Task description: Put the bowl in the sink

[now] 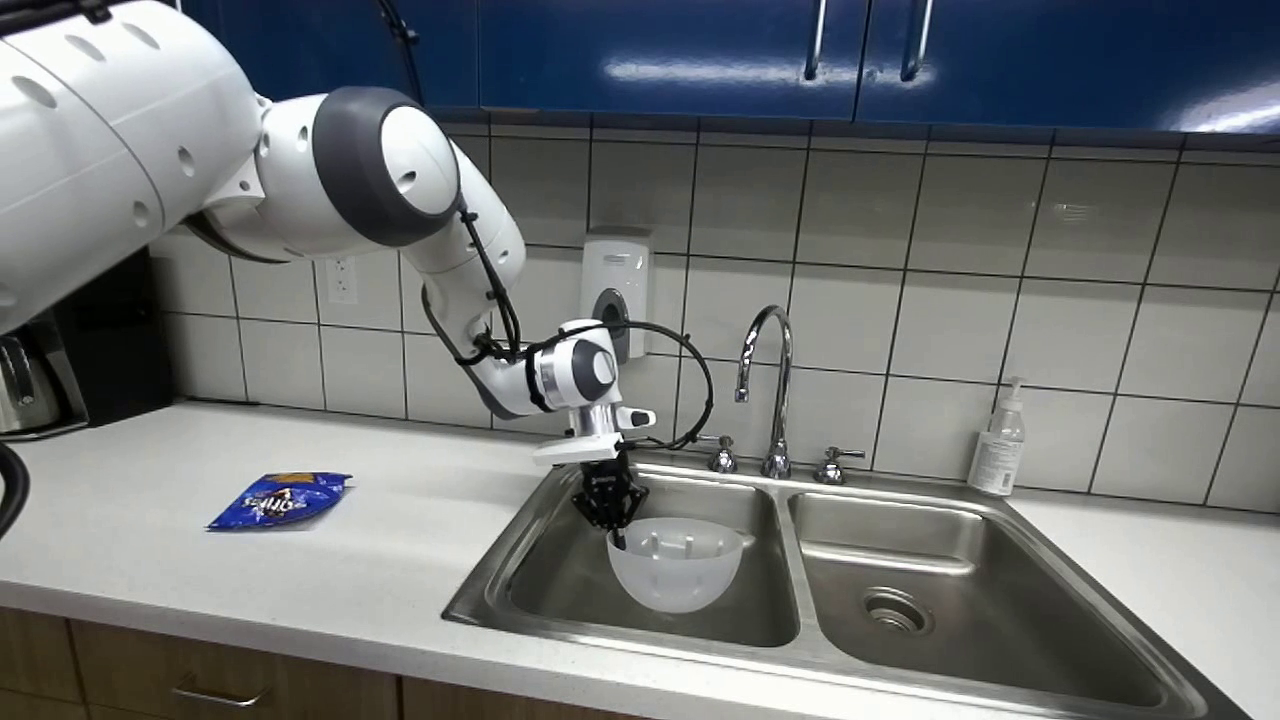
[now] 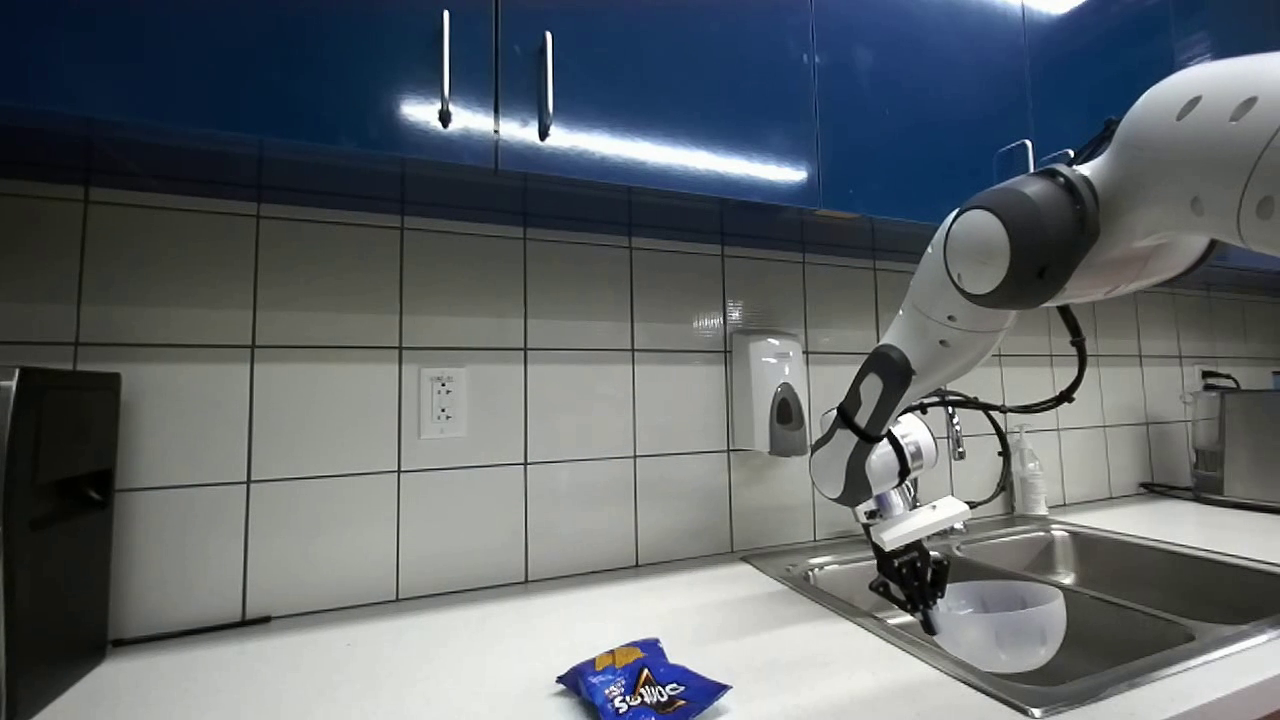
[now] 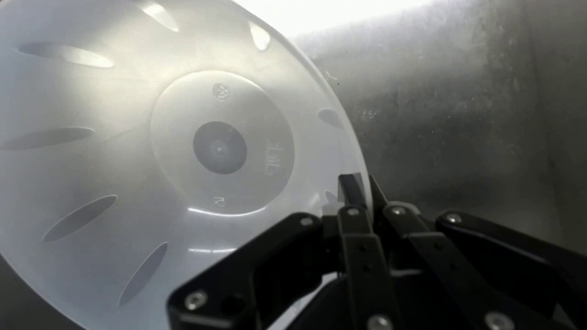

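Note:
The whitish translucent bowl is inside the left basin of the steel sink in an exterior view. The bowl and sink also show in an exterior view. I cannot tell whether its base touches the basin floor. My gripper is at the bowl's left rim, pointing down, and also shows in an exterior view. In the wrist view, the gripper is shut on the rim of the bowl, one finger inside and one outside. The bowl looks upright.
A chrome faucet with two handles stands behind the basins. A soap bottle stands at the back right, and a wall dispenser hangs near the wrist. A blue packet lies on the counter, also visible in an exterior view.

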Controlling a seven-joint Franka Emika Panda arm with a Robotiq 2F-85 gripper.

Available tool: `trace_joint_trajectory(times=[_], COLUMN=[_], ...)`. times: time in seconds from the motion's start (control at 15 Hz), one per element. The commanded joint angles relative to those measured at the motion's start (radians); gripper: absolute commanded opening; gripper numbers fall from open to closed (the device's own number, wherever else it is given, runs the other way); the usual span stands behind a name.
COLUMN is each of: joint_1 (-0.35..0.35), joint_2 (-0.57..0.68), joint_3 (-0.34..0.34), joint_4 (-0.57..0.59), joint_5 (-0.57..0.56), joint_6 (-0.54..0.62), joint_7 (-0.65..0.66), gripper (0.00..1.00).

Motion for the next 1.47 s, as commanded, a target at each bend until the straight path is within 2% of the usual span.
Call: trace_joint_trajectory(times=[0.0, 0.67, 0.73, 0.87, 1.4], joint_1=[-0.022, -0.027, -0.028, -0.029, -0.028], joint_2=[0.041, 0.084, 0.083, 0.081, 0.059], joint_3=[0.012, 0.011, 0.010, 0.010, -0.002], joint_4=[0.068, 0.104, 0.104, 0.105, 0.102], joint_5=[0.011, 0.010, 0.008, 0.008, -0.006], joint_6=[-0.002, 0.011, 0.006, 0.008, -0.002], joint_7=[-0.033, -0.043, -0.048, -0.053, -0.073], gripper=[0.01, 0.01, 0.29, 0.36, 0.96])
